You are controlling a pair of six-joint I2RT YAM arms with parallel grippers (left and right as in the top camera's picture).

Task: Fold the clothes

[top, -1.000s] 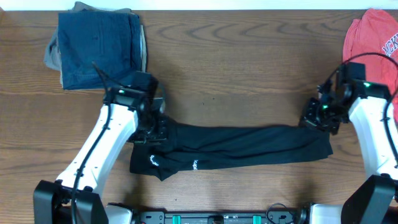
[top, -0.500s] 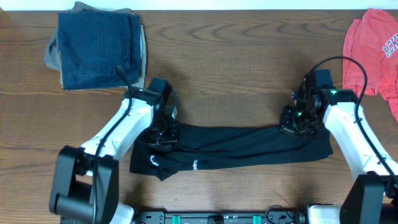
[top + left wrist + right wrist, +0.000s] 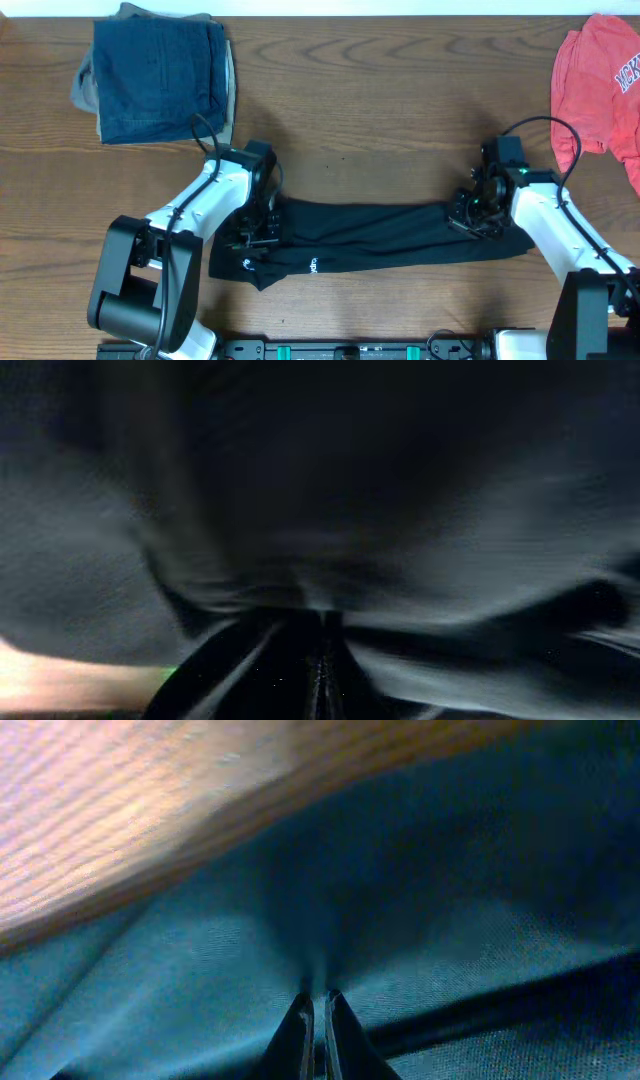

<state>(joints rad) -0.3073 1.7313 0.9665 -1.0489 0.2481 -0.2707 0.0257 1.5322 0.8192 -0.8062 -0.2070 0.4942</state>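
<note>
The clothes [image 3: 370,235], a black garment with a small white logo [image 3: 245,262] and a white text mark [image 3: 312,266], lie as a long narrow band across the front of the table. My left gripper [image 3: 256,235] sits on the band's left end, shut on the fabric. In the left wrist view the dark cloth [image 3: 400,510] fills the frame and bunches at the left gripper [image 3: 322,635]. My right gripper [image 3: 470,215] is on the band's right part near its upper edge. There the cloth [image 3: 450,900] puckers into the right gripper [image 3: 319,998], whose tips are pinched together.
A folded dark-blue denim and tan pile [image 3: 155,75] lies at the back left. A coral-red shirt [image 3: 605,80] with lettering is at the back right corner. Bare wood table [image 3: 380,110] stretches between them, and it shows in the right wrist view too [image 3: 120,800].
Both grippers have moved toward the front, the right one also left. The black band keeps much the same outline.
</note>
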